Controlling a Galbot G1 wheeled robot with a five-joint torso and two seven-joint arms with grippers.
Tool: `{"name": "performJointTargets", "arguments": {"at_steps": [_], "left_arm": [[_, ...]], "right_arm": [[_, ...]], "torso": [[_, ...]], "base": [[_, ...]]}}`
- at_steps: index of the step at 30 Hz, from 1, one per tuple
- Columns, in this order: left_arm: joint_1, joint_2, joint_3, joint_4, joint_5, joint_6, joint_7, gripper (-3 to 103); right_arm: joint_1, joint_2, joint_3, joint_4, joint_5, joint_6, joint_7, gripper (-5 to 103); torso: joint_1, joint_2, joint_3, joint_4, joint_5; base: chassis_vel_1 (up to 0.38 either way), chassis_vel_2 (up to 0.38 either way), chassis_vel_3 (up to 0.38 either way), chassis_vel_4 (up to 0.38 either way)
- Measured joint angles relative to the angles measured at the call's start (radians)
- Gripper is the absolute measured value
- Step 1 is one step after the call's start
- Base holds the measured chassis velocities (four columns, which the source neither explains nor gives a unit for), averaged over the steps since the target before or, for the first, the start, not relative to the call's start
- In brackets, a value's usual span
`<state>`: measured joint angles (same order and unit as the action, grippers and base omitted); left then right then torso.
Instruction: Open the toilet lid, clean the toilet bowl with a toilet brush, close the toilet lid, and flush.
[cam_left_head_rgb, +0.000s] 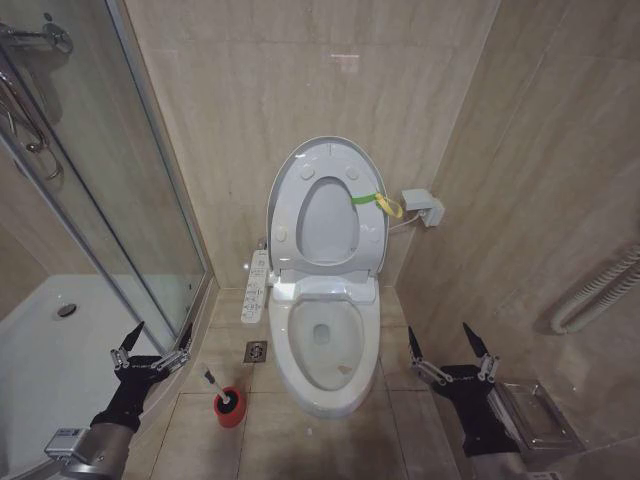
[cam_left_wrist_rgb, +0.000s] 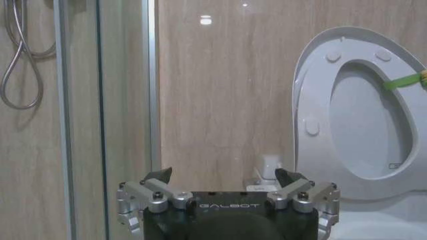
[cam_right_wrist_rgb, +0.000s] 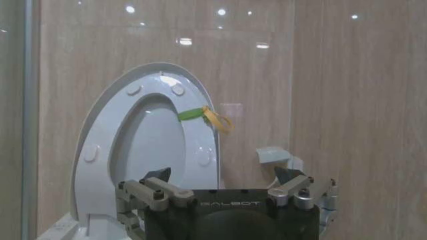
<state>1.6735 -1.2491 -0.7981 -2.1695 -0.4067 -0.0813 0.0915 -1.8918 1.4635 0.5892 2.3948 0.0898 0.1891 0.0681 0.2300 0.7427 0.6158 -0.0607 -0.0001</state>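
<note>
Tiled floor holds the toilet brush (cam_left_head_rgb: 222, 392), light and stiff, best gripped mid-handle; left gripper (cam_left_head_rgb: 152, 344) and right gripper (cam_left_head_rgb: 449, 352) jaws wide.

Glossy ceramic, smooth plastic and polished tile.

The white ceramic toilet bowl (cam_left_head_rgb: 322, 372) shone glossy; the raised white oval plastic toilet lid (cam_left_head_rgb: 283, 200) looked smooth with a duller sheen. Beige stone-look wall tiles (cam_left_head_rgb: 240, 90) were polished and mirrored the lights. The red round plastic brush holder (cam_left_head_rgb: 230, 408) looked matt. The shower's clear glass panel (cam_left_head_rgb: 95, 150) sat in brushed metal framing.
</note>
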Motion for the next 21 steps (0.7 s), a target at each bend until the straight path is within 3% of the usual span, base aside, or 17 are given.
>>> {"name": "performJointTargets", "arguments": {"at_steps": [21], "left_arm": [[0.0, 0.0, 0.0, 0.0, 0.0, 0.0, 0.0, 100]], "right_arm": [[-0.029, 0.036, 0.029, -0.06, -0.029, 0.083, -0.02, 100]], "torso": [[0.0, 0.0, 0.0, 0.0, 0.0]], "base": [[0.0, 0.0, 0.0, 0.0]]}}
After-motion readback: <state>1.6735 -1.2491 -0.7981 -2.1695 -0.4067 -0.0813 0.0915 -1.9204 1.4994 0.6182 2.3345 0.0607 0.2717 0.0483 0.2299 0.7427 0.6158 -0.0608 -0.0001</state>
